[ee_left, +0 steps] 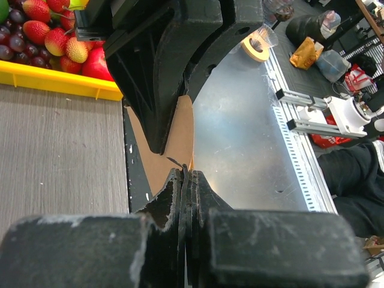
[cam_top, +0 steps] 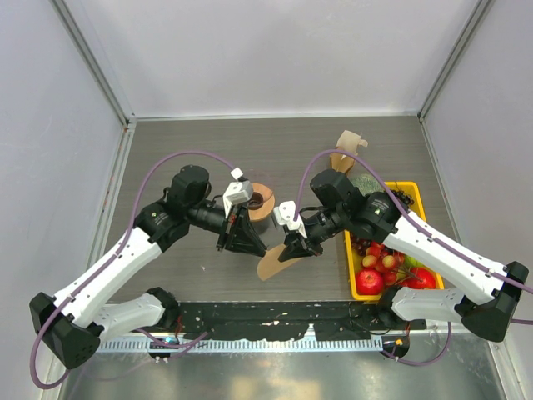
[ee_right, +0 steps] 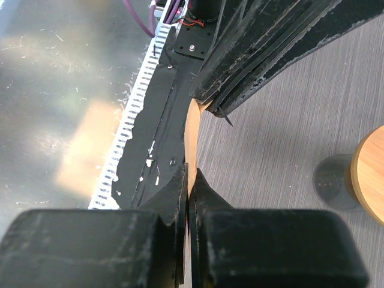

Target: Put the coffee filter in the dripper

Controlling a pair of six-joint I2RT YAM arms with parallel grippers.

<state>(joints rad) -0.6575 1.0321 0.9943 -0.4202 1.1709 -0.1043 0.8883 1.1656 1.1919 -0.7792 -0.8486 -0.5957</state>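
The coffee filter (cam_top: pixel 273 266), a thin tan paper piece, hangs high above the table near its front edge between both grippers. My left gripper (cam_top: pixel 260 251) is shut on one edge of it; in the left wrist view the left gripper (ee_left: pixel 187 171) pinches the filter (ee_left: pixel 176 135) at its tips. My right gripper (cam_top: pixel 289 255) is shut on the other edge; in the right wrist view the right gripper (ee_right: pixel 191 174) grips the filter (ee_right: pixel 191 135) edge-on. The dripper (cam_top: pixel 261 201), with its orange-brown collar, stands just behind the left gripper and also shows in the right wrist view (ee_right: pixel 368 174).
A yellow fruit tray (cam_top: pixel 351 268) with apples, grapes and strawberries lies at the right, close to the right arm; its rim shows in the left wrist view (ee_left: pixel 60 81). A bunch of brown filters (cam_top: pixel 346 152) stands at the back. The black rail (cam_top: pixel 275 317) runs along the near edge.
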